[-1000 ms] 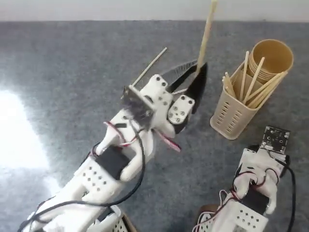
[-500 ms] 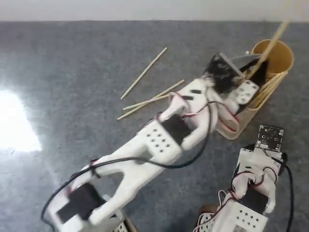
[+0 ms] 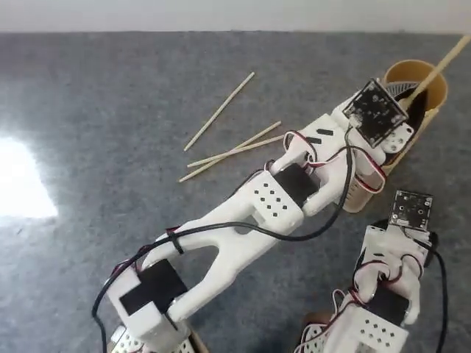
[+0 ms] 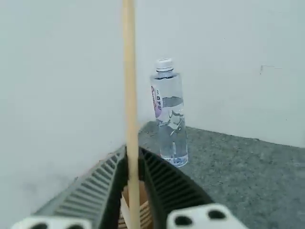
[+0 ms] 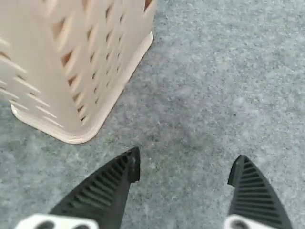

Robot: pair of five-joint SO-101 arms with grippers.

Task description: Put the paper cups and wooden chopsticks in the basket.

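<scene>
My left arm stretches across the table to the beige slotted basket (image 3: 368,193) at the right. Its gripper (image 3: 412,99) is shut on a wooden chopstick (image 3: 444,65), held over the paper cups (image 3: 412,76) that stand stacked in the basket. In the left wrist view the same chopstick (image 4: 129,119) rises upright between the black fingers (image 4: 164,183). Three more chopsticks (image 3: 221,110) lie loose on the grey carpet, left of the basket. My right gripper (image 5: 183,171) hovers open just above the carpet beside the basket's corner (image 5: 76,71), with nothing in it.
A clear water bottle (image 4: 167,114) stands by the white wall behind the basket. My right arm (image 3: 390,287) rests at the near right edge of the carpet. Open carpet (image 3: 110,147) spreads to the left.
My left arm has swung right from mid-table to the basket, carrying the chopstick until it stands over the cups. The right arm has kept still.
</scene>
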